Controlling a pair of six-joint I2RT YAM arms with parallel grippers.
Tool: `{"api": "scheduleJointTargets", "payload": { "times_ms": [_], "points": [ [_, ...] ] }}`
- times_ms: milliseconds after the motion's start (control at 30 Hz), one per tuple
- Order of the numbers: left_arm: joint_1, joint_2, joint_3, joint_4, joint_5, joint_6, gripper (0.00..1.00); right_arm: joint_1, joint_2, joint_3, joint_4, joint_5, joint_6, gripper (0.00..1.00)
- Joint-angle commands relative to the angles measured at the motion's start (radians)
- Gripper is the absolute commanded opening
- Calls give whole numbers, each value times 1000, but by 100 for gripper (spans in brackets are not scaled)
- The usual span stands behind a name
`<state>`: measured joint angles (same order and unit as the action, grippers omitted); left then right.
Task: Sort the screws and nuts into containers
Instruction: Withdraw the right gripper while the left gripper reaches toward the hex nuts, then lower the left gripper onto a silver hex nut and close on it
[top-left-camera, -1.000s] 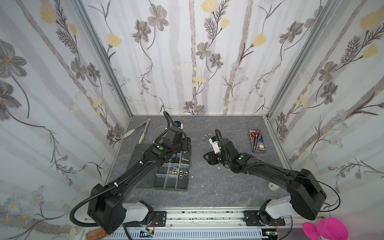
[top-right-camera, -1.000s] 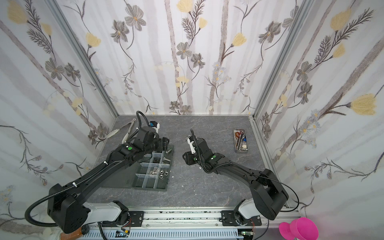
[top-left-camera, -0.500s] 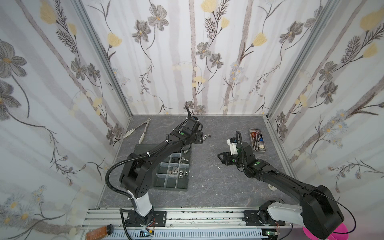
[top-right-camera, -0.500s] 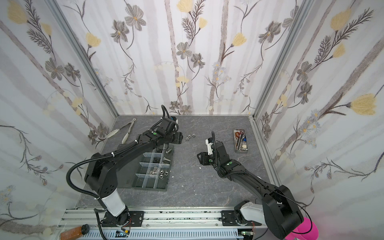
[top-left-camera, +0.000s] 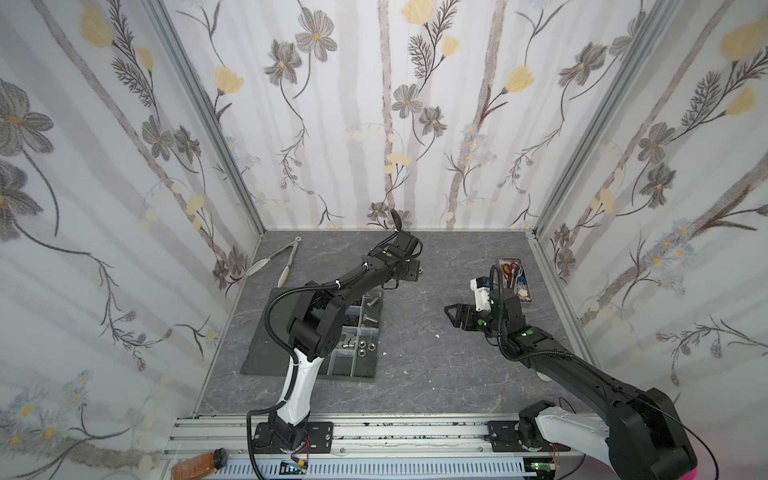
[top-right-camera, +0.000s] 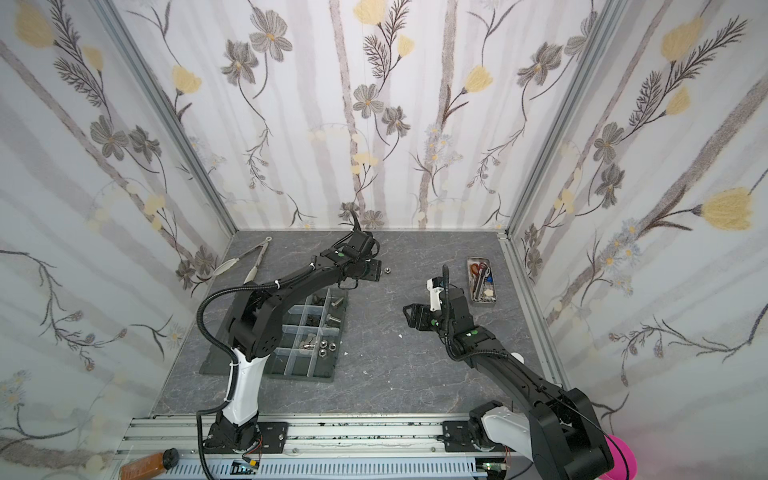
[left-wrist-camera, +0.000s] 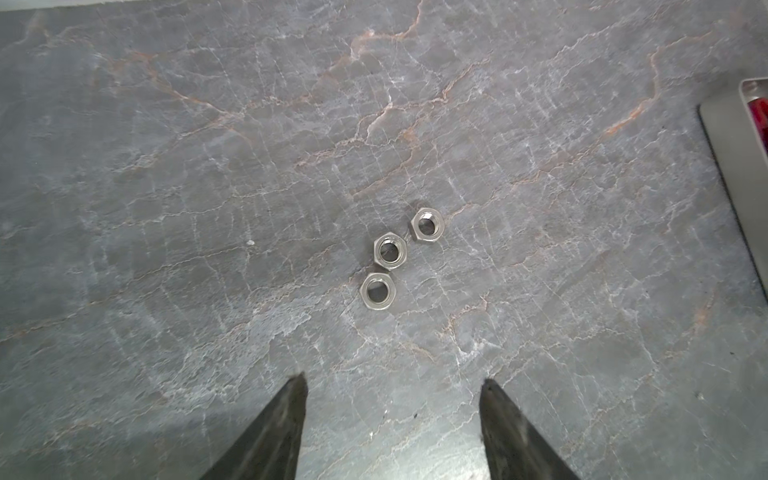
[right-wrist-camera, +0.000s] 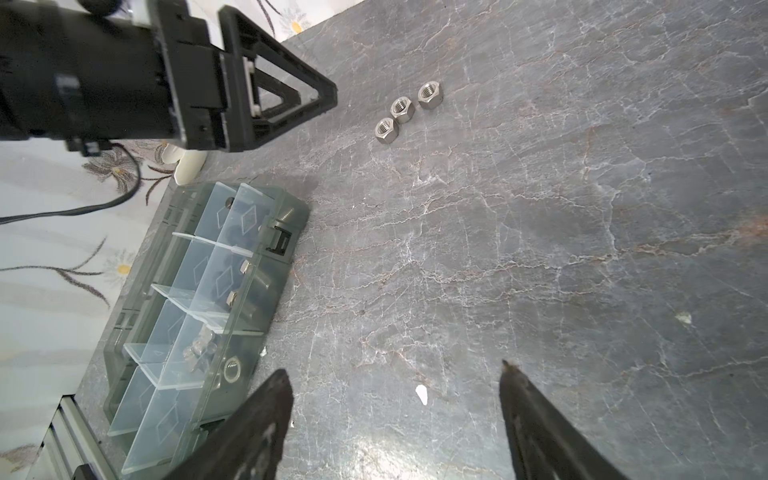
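Observation:
Three silver hex nuts (left-wrist-camera: 390, 251) lie close together on the grey stone floor, just ahead of my left gripper (left-wrist-camera: 392, 378), which is open with nothing between its fingers. The same nuts (right-wrist-camera: 402, 110) show in the right wrist view beside one left finger (right-wrist-camera: 291, 99). In a top view one nut (top-right-camera: 386, 270) peeks out past the left gripper (top-right-camera: 374, 270). The containers are cells of a dark grey organiser tray (top-left-camera: 365, 376), holding silver screws (top-left-camera: 371, 320) and nuts (top-right-camera: 326, 347). My right gripper (right-wrist-camera: 393, 368) hangs open and holds nothing, right of the tray (right-wrist-camera: 291, 216), mid-floor (top-left-camera: 451, 309).
Metal tongs (top-left-camera: 286, 259) lie at the back left. A narrow metal tray of scissors (top-left-camera: 515, 276) stands at the back right, its edge (left-wrist-camera: 731, 174) in the left wrist view. Small white scraps (right-wrist-camera: 421, 392) dot the floor. An orange bottle (top-left-camera: 195, 469) rests on the front rail.
My left gripper has swung from over the tray to the back middle, up to the three nuts. The right gripper has drawn back to the right and opened wider.

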<state>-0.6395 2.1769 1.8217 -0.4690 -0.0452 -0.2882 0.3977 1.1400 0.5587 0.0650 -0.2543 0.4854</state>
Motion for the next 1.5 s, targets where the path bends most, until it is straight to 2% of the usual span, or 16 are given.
{"api": "scheduleJointTargets", "payload": {
  "times_ms": [0, 400, 1467],
  "points": [
    [1, 58, 57, -38, 3, -3, 64, -8, -9, -6, 39, -14, -3, 80],
    [1, 200, 175, -65, -13, -5, 57, -30, -3, -14, 48, -32, 1, 81],
    [8, 305, 249, -80, -51, 12, 38, -45, -19, -19, 27, -45, 5, 82]
  ]
}}
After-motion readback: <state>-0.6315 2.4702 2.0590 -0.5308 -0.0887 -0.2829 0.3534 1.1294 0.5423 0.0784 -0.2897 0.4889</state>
